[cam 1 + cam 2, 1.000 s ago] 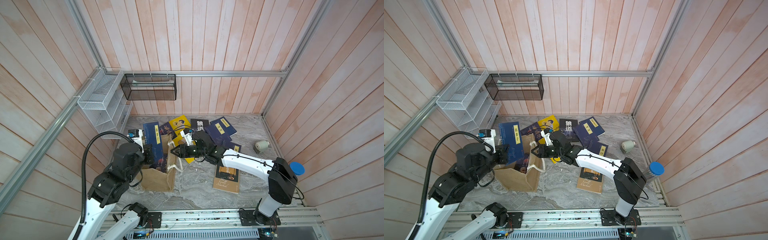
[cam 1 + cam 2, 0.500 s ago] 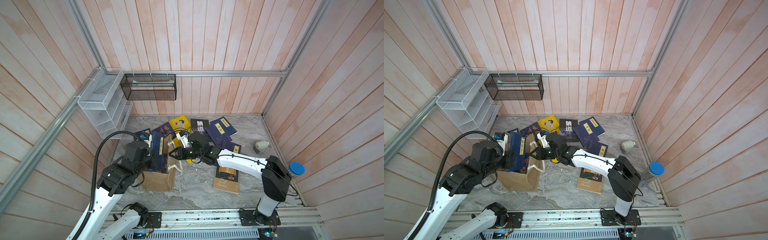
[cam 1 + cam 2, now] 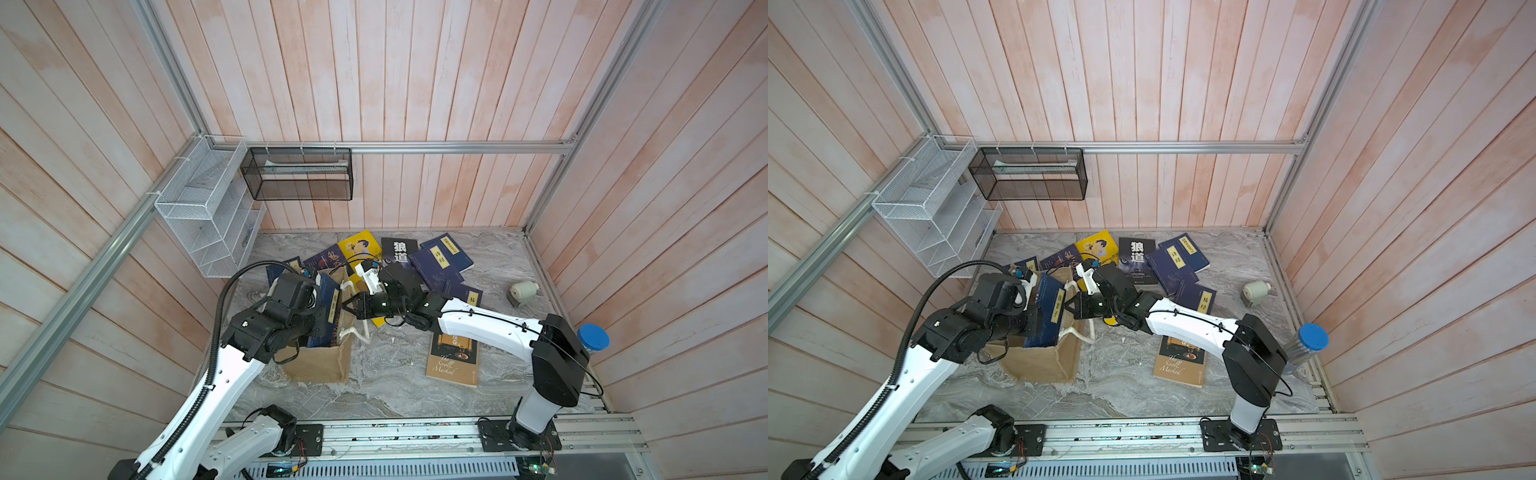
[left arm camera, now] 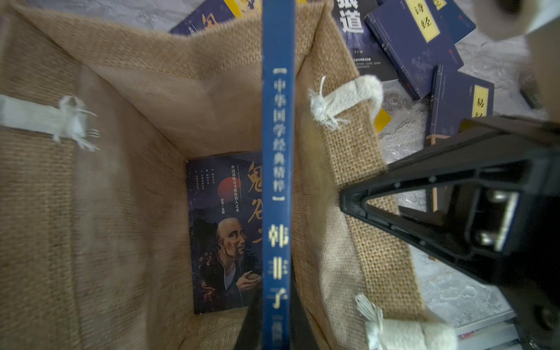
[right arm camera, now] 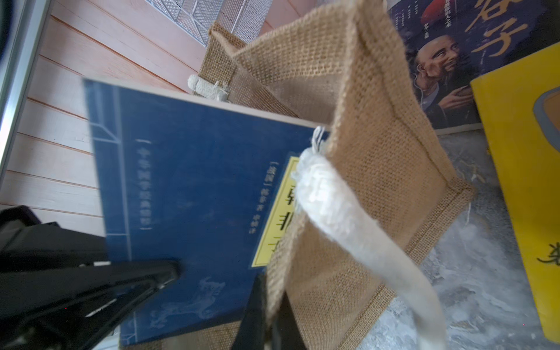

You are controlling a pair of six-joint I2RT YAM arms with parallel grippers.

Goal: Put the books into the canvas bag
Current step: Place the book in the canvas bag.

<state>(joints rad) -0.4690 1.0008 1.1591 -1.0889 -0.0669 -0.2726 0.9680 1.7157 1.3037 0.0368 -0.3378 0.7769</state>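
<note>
Bagging navy book (image 4: 277,151), gripping it with left gripper (image 4: 274,330) partway inside bag (image 4: 121,181); pinching bag wall with right gripper (image 5: 268,321); likely releasing next.

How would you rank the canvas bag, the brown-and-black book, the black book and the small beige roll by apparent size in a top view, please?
1. canvas bag, largest.
2. brown-and-black book.
3. black book: looks smaller, but it lies farther off and both books are partly covered, so unsure.
4. beige roll, smallest.
</note>
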